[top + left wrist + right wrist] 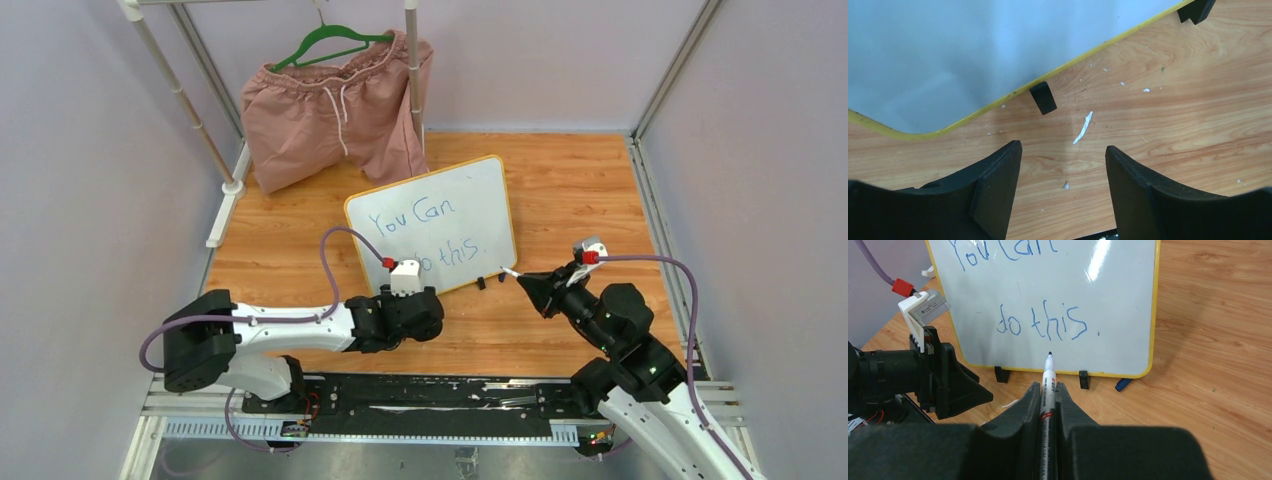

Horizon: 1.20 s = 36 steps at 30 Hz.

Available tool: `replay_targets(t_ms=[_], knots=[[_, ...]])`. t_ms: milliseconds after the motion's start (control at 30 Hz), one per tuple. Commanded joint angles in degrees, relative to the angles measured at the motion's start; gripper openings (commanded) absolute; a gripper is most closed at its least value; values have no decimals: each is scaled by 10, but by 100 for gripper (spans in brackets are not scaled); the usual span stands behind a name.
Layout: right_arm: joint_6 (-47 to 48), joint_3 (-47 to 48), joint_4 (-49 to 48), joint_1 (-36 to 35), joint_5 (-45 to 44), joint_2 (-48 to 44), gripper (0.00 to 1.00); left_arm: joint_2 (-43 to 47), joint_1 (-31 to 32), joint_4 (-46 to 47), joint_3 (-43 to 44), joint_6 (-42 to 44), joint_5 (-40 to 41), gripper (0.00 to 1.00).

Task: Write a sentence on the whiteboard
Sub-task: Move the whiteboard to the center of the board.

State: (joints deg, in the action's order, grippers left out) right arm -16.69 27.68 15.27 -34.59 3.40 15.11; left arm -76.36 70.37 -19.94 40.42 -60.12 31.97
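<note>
left arm [295, 325]: white links, black joints | cables [346, 229]: purple, red plugs | left gripper [1063, 152]: black

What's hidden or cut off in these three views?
- Top view: the second line of the sentence starts behind the left arm's wrist camera.
- Right wrist view: the top edge crops "You Can"; a blue object hides mostly behind the whiteboard, unidentifiable.
- Left wrist view: only a bare board corner shows beyond the left gripper; no lettering.

Wood-grain counter [570, 190]. Whiteboard [440, 215] stands on it on black feet [1043, 98], just ahead of left claw [1063, 152]. White scraps [1082, 128] lie between that claw and the nearest foot. Small blue piece [1122, 384] lies ahead-right of right claw [1049, 390].
</note>
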Motion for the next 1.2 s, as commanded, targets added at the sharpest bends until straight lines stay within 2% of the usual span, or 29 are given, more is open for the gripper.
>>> replay_targets(t_ms=[0,267,467,867,1167], knots=[[0,-6,2,7,-3,-9,0,-19,6,31,-3,-11,41,65],[-4,-2,12,7,3,-9,0,-77,3,31,11,1,63,59],[-10,-5,22,7,2,-19,0,-91,-26,32,9,-10,69,53],[-10,-5,24,7,-1,-17,0,-116,-42,47,39,0,74,52],[-7,-7,24,7,-2,-19,0,-150,-54,40,45,-43,77,45]])
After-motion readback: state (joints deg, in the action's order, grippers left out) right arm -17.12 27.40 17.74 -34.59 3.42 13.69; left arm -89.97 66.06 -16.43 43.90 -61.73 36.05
